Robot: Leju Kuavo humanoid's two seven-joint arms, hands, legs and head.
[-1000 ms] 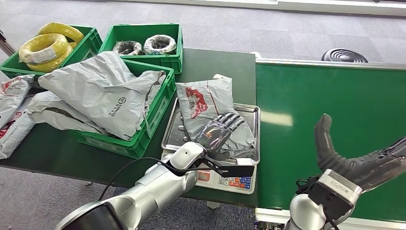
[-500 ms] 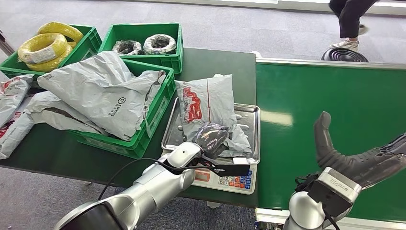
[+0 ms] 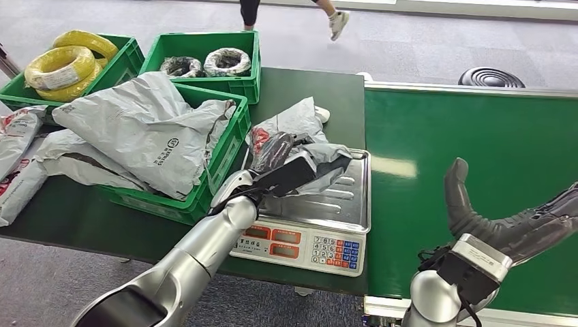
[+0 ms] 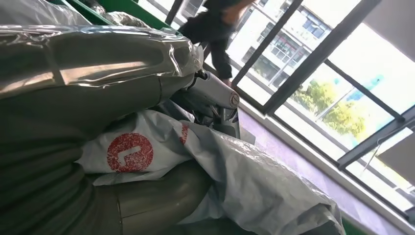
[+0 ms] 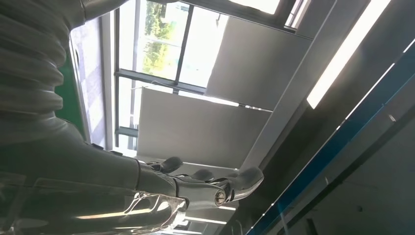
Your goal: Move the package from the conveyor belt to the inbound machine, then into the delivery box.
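A grey plastic mail package [image 3: 300,133] with a red logo hangs crumpled over the back left of the scale's steel tray [image 3: 341,201]. My left hand [image 3: 276,151] grips it from the near side and holds it lifted off the tray. In the left wrist view the package [image 4: 235,176] with its red round logo lies bunched against my fingers [image 4: 215,100]. My right hand [image 3: 508,225] hovers over the green conveyor belt [image 3: 470,150] at the lower right, fingers spread and holding nothing. In the right wrist view those fingers [image 5: 210,183] stretch out bare.
The scale [image 3: 300,245] with its keypad stands at the table's front edge. A green crate [image 3: 215,167] piled with grey packages sits left of it. Two more green crates [image 3: 204,48] at the back hold wire coils. A person walks past beyond the table.
My left hand closed on the package, lifted it off the scale tray and carried it back and to the left. My right hand stayed where it was.
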